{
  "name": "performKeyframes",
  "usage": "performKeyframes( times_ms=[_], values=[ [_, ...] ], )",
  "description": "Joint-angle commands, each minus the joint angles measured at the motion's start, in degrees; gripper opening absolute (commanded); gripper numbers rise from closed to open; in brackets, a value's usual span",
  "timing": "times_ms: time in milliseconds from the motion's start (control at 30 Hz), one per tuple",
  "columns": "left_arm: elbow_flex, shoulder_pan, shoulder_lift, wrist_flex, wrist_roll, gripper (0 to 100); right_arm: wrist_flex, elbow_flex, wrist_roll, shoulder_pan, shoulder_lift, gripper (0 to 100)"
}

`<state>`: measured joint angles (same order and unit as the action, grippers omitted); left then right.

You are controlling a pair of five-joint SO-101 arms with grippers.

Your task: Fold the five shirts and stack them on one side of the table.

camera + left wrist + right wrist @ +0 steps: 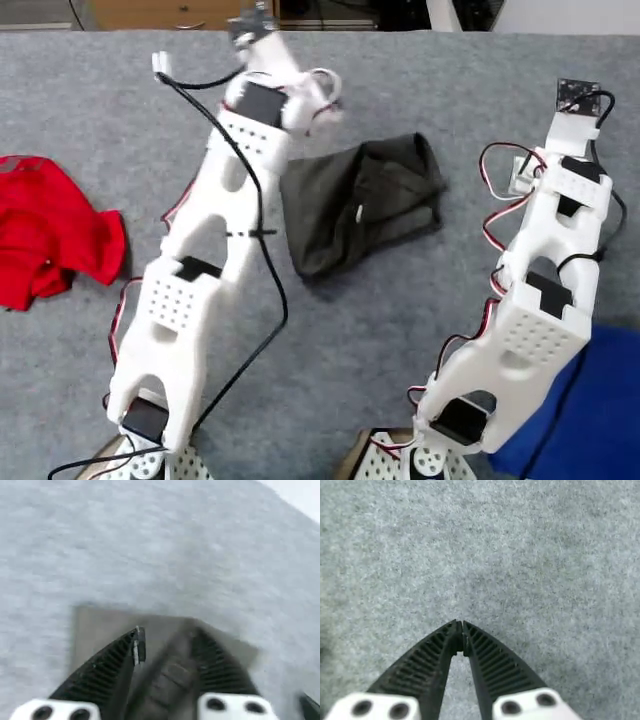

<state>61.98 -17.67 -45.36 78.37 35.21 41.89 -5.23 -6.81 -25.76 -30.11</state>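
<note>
Broadly, the grey desk (400,340) carries a crumpled dark shirt (360,205) at its middle, its long axis running across between the two arms, with a red shirt (45,235) at the left edge and a blue shirt (590,410) at the near right corner. The left arm (215,230) is the nearer, stretched alongside the dark shirt's left end, its jaws partly open and closing above that cloth. The right arm (545,270) stands apart, jaws pressed together over bare desk.
</note>
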Motion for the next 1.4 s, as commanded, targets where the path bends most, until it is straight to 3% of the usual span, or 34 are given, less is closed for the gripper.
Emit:
performKeyframes(
  times_ms=[0, 333, 533, 633, 733, 867, 1067, 1267, 1367],
  values=[
    [-3.2, 1.7, -2.1, 0.7, -0.1, 3, -0.8, -2.9, 0.4, -0.4, 0.2, 1.2],
    [-5.1, 1.1, -12.4, -1.3, -0.1, 2, 2.1, -2.9, 0.0, 0.7, 0.7, 1.2],
    [-2.3, 2.5, -13.6, 0.9, -0.1, 2, 15.7, -9.0, -10.5, 9.1, 6.3, 1.1],
    [-1.5, 2.5, -13.6, 1.6, -0.1, 2, 25.7, -16.3, -19.0, 18.4, 6.2, 1.2],
    [-1.5, 2.7, -13.6, 1.7, -0.1, 2, 31.1, -24.7, -22.6, 24.8, 3.9, 1.2],
    [0.8, 4.7, -13.0, 7.7, -0.2, 2, 31.7, -36.1, -23.2, 29.2, -3.4, 1.2],
    [15.8, 11.5, -12.4, 18.9, -0.2, 2, 41.5, -54.7, -23.0, 33.4, -17.4, 1.2],
    [17.7, 15.3, -12.4, 19.3, 0.2, 7, 47.0, -73.1, -22.9, 38.2, -28.1, 1.1],
    [17.1, 17.5, -12.6, 16.8, 3.6, 11, 48.4, -77.1, -22.9, 40.6, -32.3, 1.2]
  ],
)
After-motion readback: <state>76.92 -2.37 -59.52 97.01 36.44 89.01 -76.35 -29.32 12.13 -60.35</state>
